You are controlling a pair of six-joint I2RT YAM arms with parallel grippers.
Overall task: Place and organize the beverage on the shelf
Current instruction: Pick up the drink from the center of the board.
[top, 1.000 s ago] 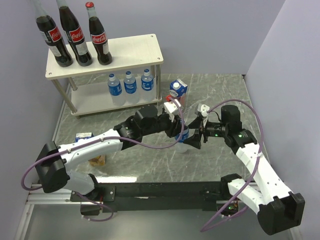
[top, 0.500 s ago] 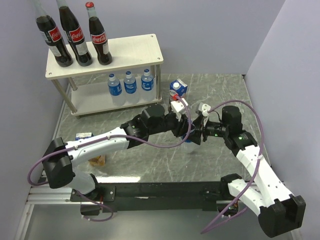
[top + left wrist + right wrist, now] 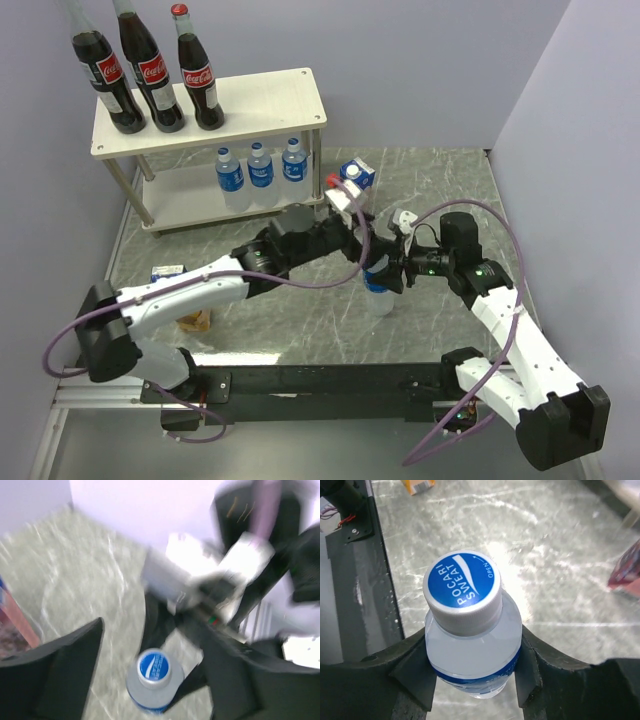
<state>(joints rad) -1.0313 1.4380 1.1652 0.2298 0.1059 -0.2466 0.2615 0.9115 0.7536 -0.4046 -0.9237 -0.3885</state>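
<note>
One bottle (image 3: 470,640), well apart from the shelf (image 3: 265,100), is pinched at its shoulder by the right gripper (image 3: 472,677); the left gripper (image 3: 155,675), blurred, seems spread open above it, not touching.

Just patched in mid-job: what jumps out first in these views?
The right gripper clamps a small water bottle, blue cap up, at mid-table, with the open left gripper close by it. Behind, three cola bottles stand top left on the shelf, three water bottles on its lower tier.
</note>
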